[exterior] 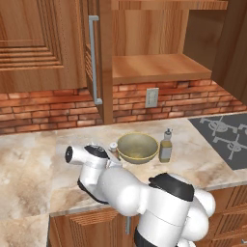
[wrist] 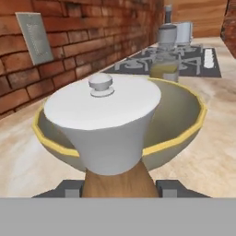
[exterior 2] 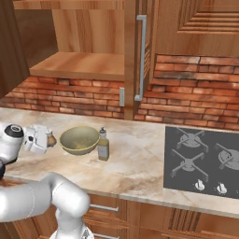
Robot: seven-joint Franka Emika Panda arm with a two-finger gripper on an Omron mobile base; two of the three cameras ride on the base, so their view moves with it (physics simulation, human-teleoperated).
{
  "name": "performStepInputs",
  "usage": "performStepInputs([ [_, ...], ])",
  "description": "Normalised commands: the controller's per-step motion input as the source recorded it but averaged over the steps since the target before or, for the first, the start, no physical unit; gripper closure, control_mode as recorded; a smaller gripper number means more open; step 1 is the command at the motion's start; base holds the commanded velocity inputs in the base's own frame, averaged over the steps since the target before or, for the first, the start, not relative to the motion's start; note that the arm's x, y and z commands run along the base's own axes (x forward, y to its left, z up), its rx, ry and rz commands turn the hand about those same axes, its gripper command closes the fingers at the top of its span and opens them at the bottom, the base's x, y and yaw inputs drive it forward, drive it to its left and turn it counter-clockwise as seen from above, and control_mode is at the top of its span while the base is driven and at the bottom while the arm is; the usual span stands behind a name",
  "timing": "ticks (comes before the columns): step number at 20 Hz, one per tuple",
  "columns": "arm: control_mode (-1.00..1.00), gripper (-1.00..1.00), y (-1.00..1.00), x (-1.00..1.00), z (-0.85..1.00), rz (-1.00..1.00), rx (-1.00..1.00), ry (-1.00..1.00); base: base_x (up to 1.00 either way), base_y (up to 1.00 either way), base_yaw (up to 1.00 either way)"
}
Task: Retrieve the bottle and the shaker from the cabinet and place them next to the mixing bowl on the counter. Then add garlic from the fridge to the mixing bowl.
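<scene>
The pincer (exterior 2: 48,139) is closed tight around the shaker (wrist: 108,133), low over the tabletop (exterior: 29,159). The shaker is held upright just beside the mixing bowl (exterior: 138,147). The bottle (exterior: 166,146) stands on the tabletop on the bowl's other side, almost touching it. Above, the cabinet (exterior: 159,67) is open, with its wooden shelf bare.

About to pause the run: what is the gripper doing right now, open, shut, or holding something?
Gripper: shut on the shaker, beside the mixing bowl.
</scene>
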Motion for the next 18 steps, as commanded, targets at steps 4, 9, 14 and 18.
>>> performStepInputs([
  [4, -1.00, 1.00, 0.00, 0.00, -0.27, 0.00, 0.04, 0.00, 0.00, 0.00, 0.00],
  [9, -1.00, 1.00, 0.00, 0.00, -0.20, 0.00, 0.04, 0.04, 0.00, 0.00, 0.00],
  [14, -1.00, 1.00, -0.17, 0.03, -0.25, 0.00, 0.02, 0.12, 0.00, 0.00, 0.00],
  [18, -1.00, 1.00, -0.05, 0.00, -0.11, 0.00, 0.01, 0.03, 0.00, 0.00, 0.00],
])
